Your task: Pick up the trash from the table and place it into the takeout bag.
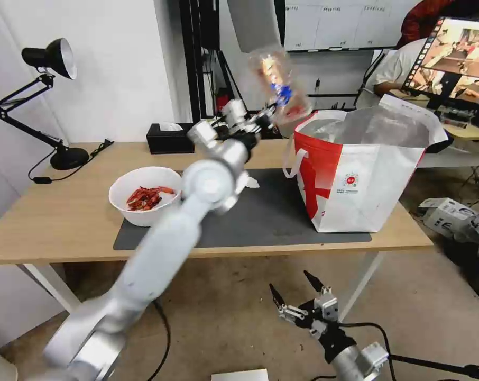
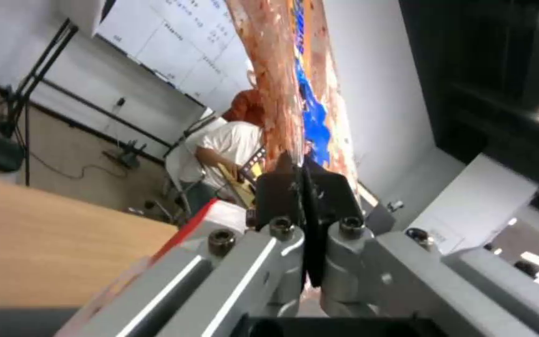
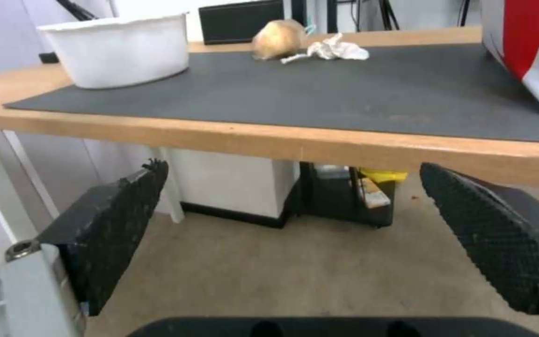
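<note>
My left gripper [image 1: 268, 114] is shut on the edge of a clear plastic tray [image 1: 281, 87] smeared with red scraps, held high beside the rim of the red-and-white takeout bag [image 1: 356, 180]. The left wrist view shows that tray [image 2: 282, 79] standing up from the closed fingers [image 2: 285, 187]. A white bowl of red shells [image 1: 144, 194] sits on the dark mat [image 1: 271, 217] of the table [image 1: 49, 211]. A knotted beige bag [image 3: 277, 40] and crumpled tissue [image 3: 332, 49] lie on the mat [image 3: 319, 93]. My right gripper [image 1: 298, 288] hangs open below the table's front edge.
A black tissue box [image 1: 169, 138] stands at the table's back edge and a black desk lamp [image 1: 49, 100] at its far left. A person sits at a monitor [image 1: 456, 58] behind the bag. Boxes [image 1: 445, 214] lie on the floor at the right.
</note>
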Motion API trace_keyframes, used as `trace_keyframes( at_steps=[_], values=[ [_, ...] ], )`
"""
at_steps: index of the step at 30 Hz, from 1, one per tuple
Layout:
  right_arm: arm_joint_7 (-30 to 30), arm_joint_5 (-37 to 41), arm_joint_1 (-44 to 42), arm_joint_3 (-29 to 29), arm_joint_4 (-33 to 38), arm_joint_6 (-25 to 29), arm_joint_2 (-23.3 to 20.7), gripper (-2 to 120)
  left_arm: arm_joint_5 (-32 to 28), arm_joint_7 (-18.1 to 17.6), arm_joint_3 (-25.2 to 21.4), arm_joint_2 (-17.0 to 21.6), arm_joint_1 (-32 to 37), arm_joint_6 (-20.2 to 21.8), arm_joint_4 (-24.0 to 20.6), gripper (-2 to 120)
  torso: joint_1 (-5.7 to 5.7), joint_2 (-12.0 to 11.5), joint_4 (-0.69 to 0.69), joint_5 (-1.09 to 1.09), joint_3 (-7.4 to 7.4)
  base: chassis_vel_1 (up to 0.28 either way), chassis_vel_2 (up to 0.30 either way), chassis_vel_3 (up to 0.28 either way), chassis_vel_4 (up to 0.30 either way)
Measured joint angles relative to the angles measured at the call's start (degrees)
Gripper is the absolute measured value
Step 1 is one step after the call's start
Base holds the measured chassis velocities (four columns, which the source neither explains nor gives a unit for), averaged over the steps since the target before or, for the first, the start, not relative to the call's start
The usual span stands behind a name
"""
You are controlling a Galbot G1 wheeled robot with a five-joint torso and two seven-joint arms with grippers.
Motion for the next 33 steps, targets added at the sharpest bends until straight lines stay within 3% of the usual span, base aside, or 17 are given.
trace_keyframes(
  at_steps=[3, 5, 11, 25, 28, 33],
  values=[
    [-0.3, -0.08, -0.33, 0.11, -0.1, 0.36, 0.29, 100, 4.83, 0.17, 2.93, -2.08, -1.26, -0.47, 3.14, 0, 0.0, 0.0, 0.0, 0.0, 0.0, 0.0, 0.0, 0.0, 0.0],
    [-0.31, -0.06, -0.27, 0.2, -0.24, 0.5, 0.53, 100, 12.01, 1.34, 6.39, -3.34, -2.33, -0.58, 6.4, 0, 0.0, 0.0, 0.0, 0.0, 0.0, 0.0, 0.0, 0.0, 0.0],
    [-0.31, 0.23, -0.04, 0.34, -0.49, 0.62, 0.5, 100, 19.85, 2.93, 10.93, -4.14, -3.55, -0.41, 9.67, 0, 0.0, 0.0, 0.01, -0.01, 0.01, 0.0, 0.0, 0.0, 0.0],
    [-0.21, 0.87, 0.5, 0.28, -1.18, 0.72, 0.35, 100, 19.27, 3.92, 12.47, -3.81, -4.32, 1.8, 9.5, 0, 0.0, 0.0, 0.01, -0.02, 0.0, 0.0, 0.0, 0.0, 0.0],
    [-0.2, 1.01, 0.5, 0.28, -1.24, 0.77, 0.34, 100, 18.54, 4.06, 12.53, -3.28, -4.04, 2.15, 8.49, 5, 0.0, 0.0, 0.01, -0.02, 0.0, 0.0, 0.0, 0.0, 0.0],
    [-0.19, 1.13, 0.57, 0.21, -1.35, 0.79, 0.34, 100, 17.17, 4.11, 12.74, -2.58, -3.97, 2.32, 7.55, 26, 0.0, 0.0, 0.01, -0.02, 0.0, 0.0, 0.0, 0.0, 0.0]
  ],
)
